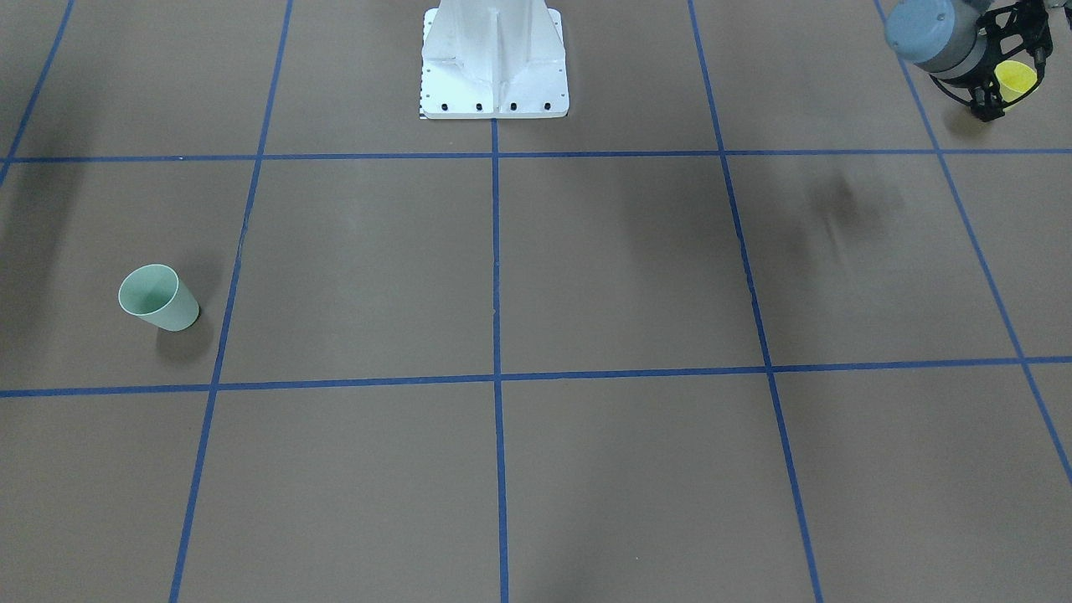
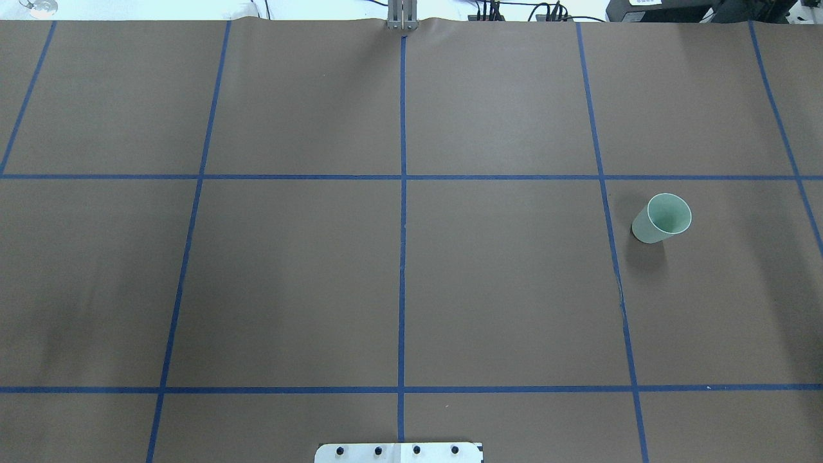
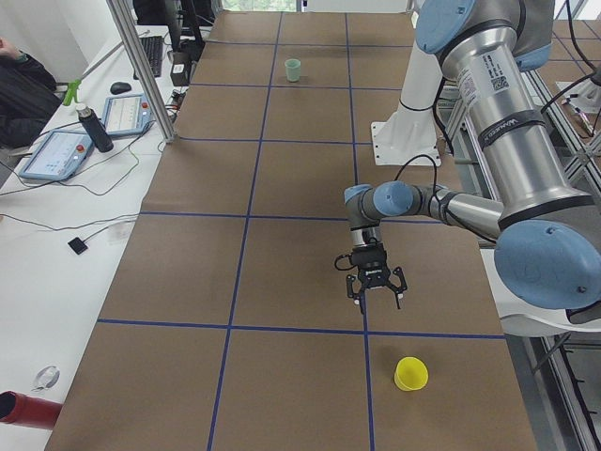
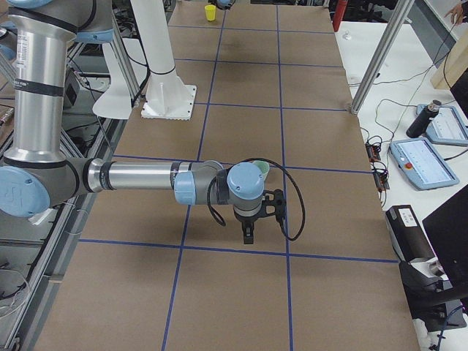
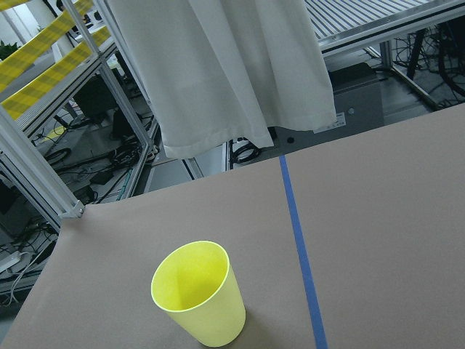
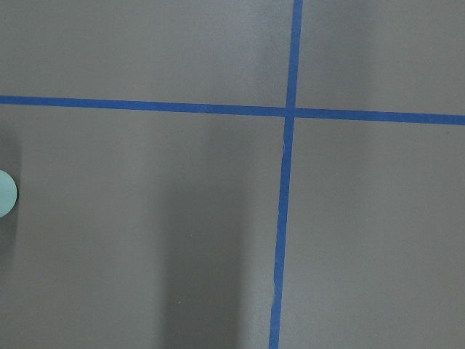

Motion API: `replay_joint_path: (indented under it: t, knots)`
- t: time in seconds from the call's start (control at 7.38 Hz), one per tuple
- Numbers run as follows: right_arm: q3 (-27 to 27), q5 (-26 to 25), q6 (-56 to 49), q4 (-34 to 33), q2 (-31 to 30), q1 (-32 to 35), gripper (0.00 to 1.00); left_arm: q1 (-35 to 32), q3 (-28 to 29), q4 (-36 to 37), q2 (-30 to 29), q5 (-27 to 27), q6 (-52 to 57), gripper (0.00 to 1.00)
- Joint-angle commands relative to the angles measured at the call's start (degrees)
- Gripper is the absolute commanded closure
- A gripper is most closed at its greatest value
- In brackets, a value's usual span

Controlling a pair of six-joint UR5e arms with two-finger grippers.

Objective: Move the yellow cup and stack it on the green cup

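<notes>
risk: yellow cup point(image 5: 200, 294) is light, so a finger clipping its rim tips it. green cup point(image 2: 659, 222) stands well apart at the counter's point(image 2: 289, 289) right end. left fingers point(image 3: 360, 289) hang near yellow, spread and empty i think. right fingers point(image 4: 248, 232) point down near green, can't tell their state.

Bright, even light from above. Soft, blurry shadows lie on the brown worktop point(image 1: 636, 469). The green cup point(image 1: 159, 297) throws a small dark shadow.
</notes>
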Motion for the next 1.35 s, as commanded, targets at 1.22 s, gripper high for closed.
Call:
replay_joint_path:
  t: [1.22]
  knots:
    - [0.5,2.5,0.1,-0.1,-0.8,-1.5,0.00,6.1,19.6,0.8,-6.8,-8.3,-14.5,0.00]
